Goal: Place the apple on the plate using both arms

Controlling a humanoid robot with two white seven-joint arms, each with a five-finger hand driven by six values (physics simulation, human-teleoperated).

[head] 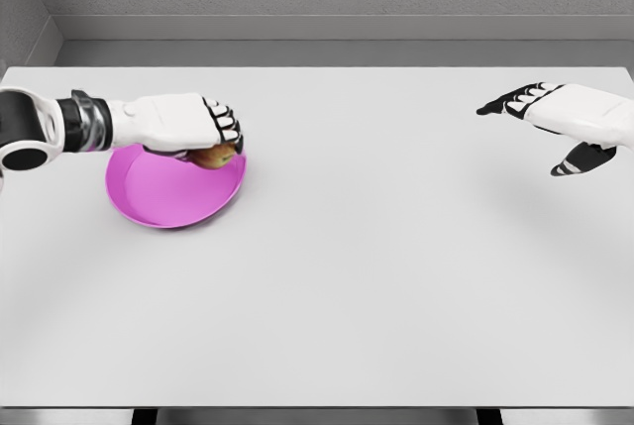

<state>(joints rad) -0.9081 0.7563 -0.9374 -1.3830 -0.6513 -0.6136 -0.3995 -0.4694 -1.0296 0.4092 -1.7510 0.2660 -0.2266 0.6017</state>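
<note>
Magenta plate [158,197], yellow-brown apple [215,157] under left hand [183,123] fingers [226,126]

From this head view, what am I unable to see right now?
- Apple: mostly hidden under the left hand; its contact with the plate cannot be judged.
- Plate's far rim: covered by that hand.
- Right hand: wrist cut off by the picture's right edge.
- Left arm: cut off at the left edge.

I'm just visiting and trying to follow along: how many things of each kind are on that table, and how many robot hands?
Apple: 1, under the left hand
Pink plate: 1
Robot hands: 2, the right hand hovers open at the far right
Total: 4
</note>
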